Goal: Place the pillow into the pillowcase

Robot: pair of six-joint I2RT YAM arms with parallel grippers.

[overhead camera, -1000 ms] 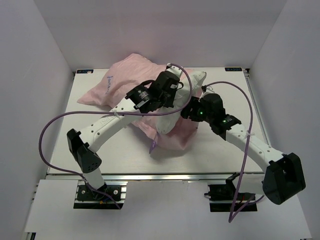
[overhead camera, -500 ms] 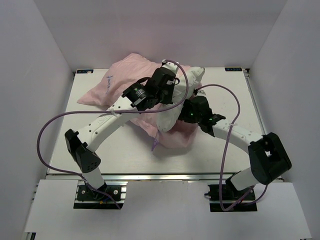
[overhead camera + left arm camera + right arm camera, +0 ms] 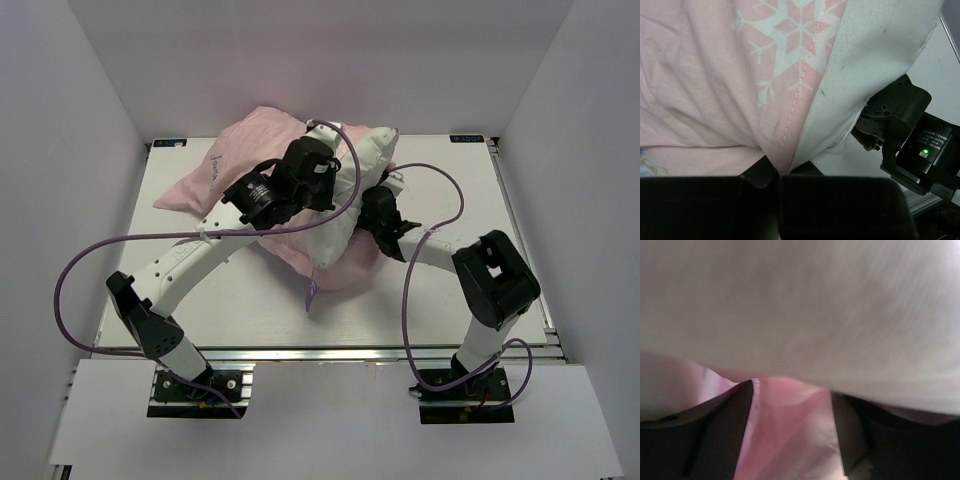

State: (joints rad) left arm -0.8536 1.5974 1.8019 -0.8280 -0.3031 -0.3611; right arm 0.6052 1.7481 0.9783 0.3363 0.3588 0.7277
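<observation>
The white pillow (image 3: pixel 358 172) lies at the middle back of the table, partly inside the pillowcase (image 3: pixel 236 158), which shows its pale pink face. My left gripper (image 3: pixel 322 190) is shut on the pillowcase's stitched pink edge (image 3: pixel 782 150), right beside the pillow (image 3: pixel 880 55). My right gripper (image 3: pixel 374 208) is pushed in under the pillow's right side. In the right wrist view its fingers (image 3: pixel 732 425) stand a little apart with a bunched fold of pink pillowcase (image 3: pixel 790 435) filling the gap, and the pillow (image 3: pixel 800 310) presses just above.
A loose flap of the pillowcase (image 3: pixel 345 270) with a purple corner (image 3: pixel 309 293) lies on the table (image 3: pixel 180 270) in front of the pillow. The right arm's elbow (image 3: pixel 495 280) is folded close in. Purple cables loop over both arms. White walls enclose the table.
The right arm has folded in and driven its gripper left and forward under the pillow. The left gripper has held the pillowcase edge nearly still. The pillow has bunched up taller.
</observation>
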